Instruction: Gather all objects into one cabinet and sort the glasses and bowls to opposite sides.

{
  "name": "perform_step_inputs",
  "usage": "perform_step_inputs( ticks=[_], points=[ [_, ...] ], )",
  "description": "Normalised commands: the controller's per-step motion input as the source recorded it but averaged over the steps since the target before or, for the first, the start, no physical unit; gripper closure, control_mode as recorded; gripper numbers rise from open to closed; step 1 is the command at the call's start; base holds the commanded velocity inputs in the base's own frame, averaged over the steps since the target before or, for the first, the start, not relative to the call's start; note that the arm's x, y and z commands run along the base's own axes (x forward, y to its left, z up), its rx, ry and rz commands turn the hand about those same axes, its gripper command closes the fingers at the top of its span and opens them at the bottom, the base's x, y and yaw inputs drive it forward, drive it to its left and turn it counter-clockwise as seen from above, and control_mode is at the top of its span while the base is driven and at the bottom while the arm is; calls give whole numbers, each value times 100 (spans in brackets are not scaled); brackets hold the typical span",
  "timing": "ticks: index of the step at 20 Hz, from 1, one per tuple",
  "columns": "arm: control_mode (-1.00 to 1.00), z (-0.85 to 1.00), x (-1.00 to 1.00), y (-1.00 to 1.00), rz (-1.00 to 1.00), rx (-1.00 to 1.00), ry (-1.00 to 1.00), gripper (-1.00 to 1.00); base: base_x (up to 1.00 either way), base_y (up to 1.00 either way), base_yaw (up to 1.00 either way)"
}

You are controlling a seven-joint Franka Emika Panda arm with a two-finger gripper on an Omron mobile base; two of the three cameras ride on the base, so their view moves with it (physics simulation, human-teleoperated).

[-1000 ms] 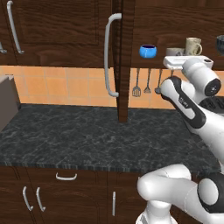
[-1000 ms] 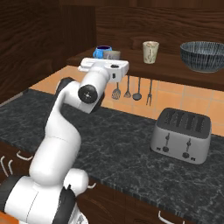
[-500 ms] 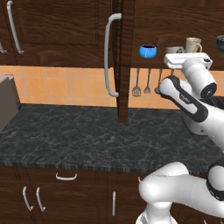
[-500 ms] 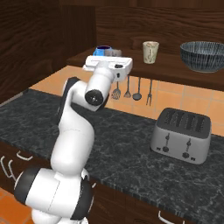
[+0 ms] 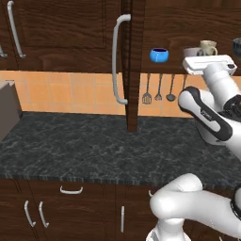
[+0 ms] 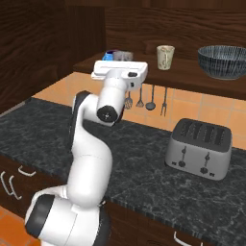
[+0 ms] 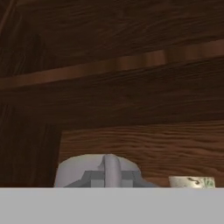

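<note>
Gripper (image 7: 108, 177), jaws pressed together on the grey cup's (image 7: 98, 171) handle, with the cream mug (image 7: 191, 181) just beside on the cabinet shelf (image 6: 182, 72).

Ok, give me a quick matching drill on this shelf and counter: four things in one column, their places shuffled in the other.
Things:
1 blue bowl
2 cream mug
3 dark ribbed bowl
4 toaster

Places:
A on the counter
B right end of the shelf
C left end of the shelf
D middle of the shelf

Pairs: 1-C, 2-D, 3-B, 4-A
</note>
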Motion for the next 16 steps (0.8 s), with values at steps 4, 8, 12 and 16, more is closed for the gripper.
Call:
perform_step_inputs(
  ticks=[4,8,12,16],
  points=[
    [-100,13,-18,-5,1,0,-7,100,0,0,0],
    [-100,-2,86,0,0,3,4,100,0,0,0],
    [-100,-4,97,11,0,0,7,100,0,0,0],
    [-100,-31,84,7,0,0,1,100,0,0,0]
  ],
)
